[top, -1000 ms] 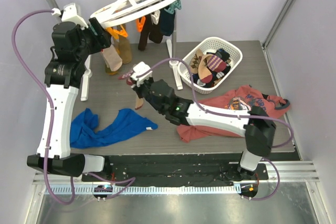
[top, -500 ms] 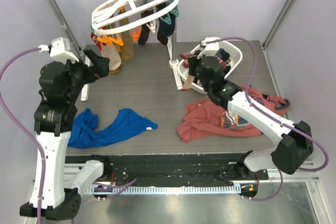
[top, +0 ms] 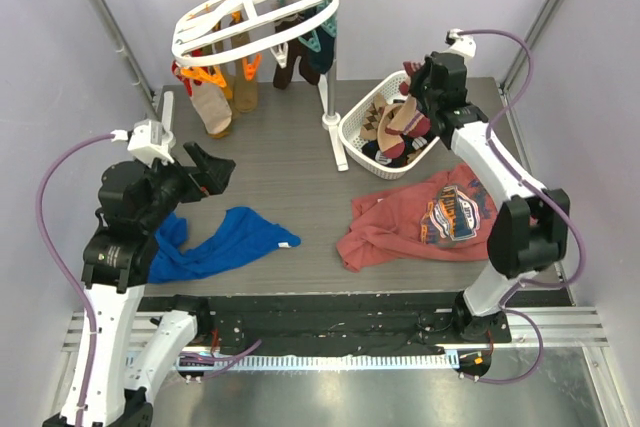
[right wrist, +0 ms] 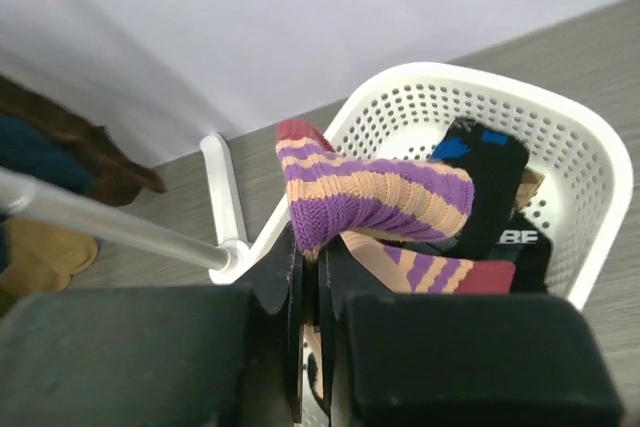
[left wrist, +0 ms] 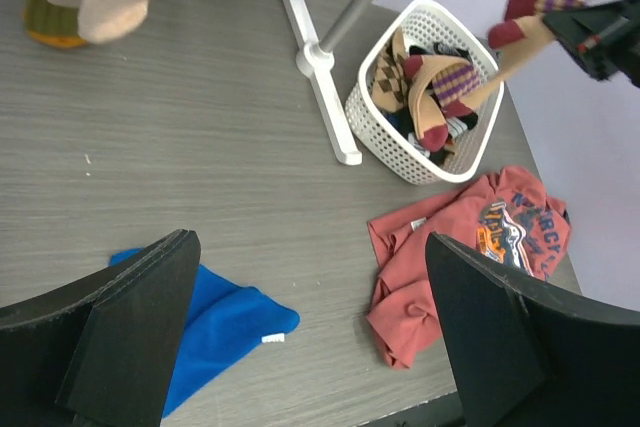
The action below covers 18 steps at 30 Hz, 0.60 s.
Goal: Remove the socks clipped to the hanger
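Observation:
The white oval hanger hangs from the rail at the back left, with orange and teal clips. Several socks stay clipped under it: a beige one, a tan one, a dark brown one and a teal one. My right gripper is shut on a purple-and-tan striped sock and holds it over the white basket. My left gripper is open and empty, well clear of the table, well below and in front of the hanger. In the left wrist view its fingers stand wide apart.
The basket holds several loose socks. A blue shirt lies at the near left and a red printed shirt at the near right. The metal rail stand has a post and white foot beside the basket.
My right arm carried the striped sock from the table's middle to the right, over the basket. My left arm dropped away from the hanger toward the near left. The hanger swung back.

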{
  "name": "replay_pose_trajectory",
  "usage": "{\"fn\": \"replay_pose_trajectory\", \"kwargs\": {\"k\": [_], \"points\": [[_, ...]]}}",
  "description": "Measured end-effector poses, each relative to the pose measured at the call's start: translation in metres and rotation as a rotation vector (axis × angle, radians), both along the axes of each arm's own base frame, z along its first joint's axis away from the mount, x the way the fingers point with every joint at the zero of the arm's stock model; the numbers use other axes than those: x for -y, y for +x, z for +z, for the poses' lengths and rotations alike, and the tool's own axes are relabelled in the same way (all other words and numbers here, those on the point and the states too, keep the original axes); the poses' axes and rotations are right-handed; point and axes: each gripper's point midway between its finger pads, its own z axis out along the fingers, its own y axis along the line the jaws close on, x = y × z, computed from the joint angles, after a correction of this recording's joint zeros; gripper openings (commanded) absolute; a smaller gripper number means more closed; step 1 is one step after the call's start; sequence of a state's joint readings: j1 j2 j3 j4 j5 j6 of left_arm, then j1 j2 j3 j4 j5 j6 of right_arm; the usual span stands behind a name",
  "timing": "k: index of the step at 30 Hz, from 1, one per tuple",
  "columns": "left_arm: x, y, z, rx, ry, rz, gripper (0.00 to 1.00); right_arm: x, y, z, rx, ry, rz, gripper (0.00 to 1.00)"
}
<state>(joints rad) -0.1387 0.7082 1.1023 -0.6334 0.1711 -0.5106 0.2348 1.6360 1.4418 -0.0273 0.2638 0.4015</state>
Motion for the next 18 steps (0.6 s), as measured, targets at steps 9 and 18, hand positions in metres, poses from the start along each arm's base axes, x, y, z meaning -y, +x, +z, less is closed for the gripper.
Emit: {"fn": "replay_pose_trajectory", "kwargs": {"k": [9, 18], "points": [[0.018, -0.004, -0.007, -0.017, -0.024, -0.089, 1.0, -0.002, 0.04, -0.128, -0.252, 0.178, -0.033, 0.55], [0.035, -0.014, -0.008, -0.025, -0.046, -0.191, 1.0, -0.004, 0.027, -0.131, -0.336, 0.203, -0.042, 1.0]]}}
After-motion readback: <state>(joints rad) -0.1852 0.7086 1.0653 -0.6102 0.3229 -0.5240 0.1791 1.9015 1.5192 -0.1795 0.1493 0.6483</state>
